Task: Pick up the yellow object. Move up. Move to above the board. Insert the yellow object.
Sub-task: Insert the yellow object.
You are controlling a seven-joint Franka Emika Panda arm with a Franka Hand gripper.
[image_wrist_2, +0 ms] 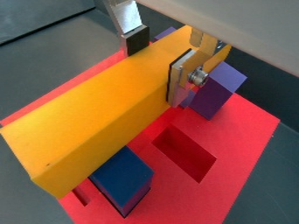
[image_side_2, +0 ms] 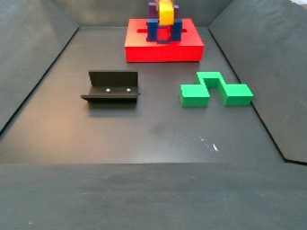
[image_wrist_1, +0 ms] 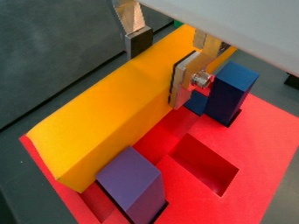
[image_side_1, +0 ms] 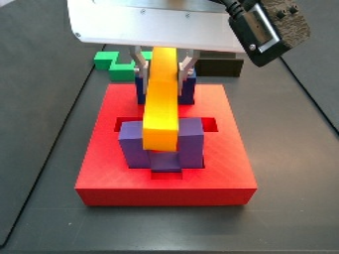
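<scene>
My gripper [image_wrist_1: 162, 59] is shut on the yellow object [image_wrist_1: 111, 118], a long yellow-orange bar, with one silver finger on each long side; both wrist views show this [image_wrist_2: 160, 57]. The bar lies lengthwise over the red board [image_wrist_1: 263, 149], running between the blue post [image_wrist_1: 233, 87] and the purple post [image_wrist_1: 131, 182]. In a side view the bar [image_side_1: 162, 94] is held above the gap between the posts [image_side_1: 133, 141] at the board's [image_side_1: 166, 179] middle. It is not seated yet. In a side view the board [image_side_2: 166, 47] is at the far end of the floor.
An open rectangular slot [image_wrist_1: 208, 162] in the board lies beside the bar. A green zigzag block [image_side_2: 216, 90] and the dark fixture [image_side_2: 110, 87] stand on the grey floor, away from the board. A black block [image_side_1: 219, 67] lies behind the board.
</scene>
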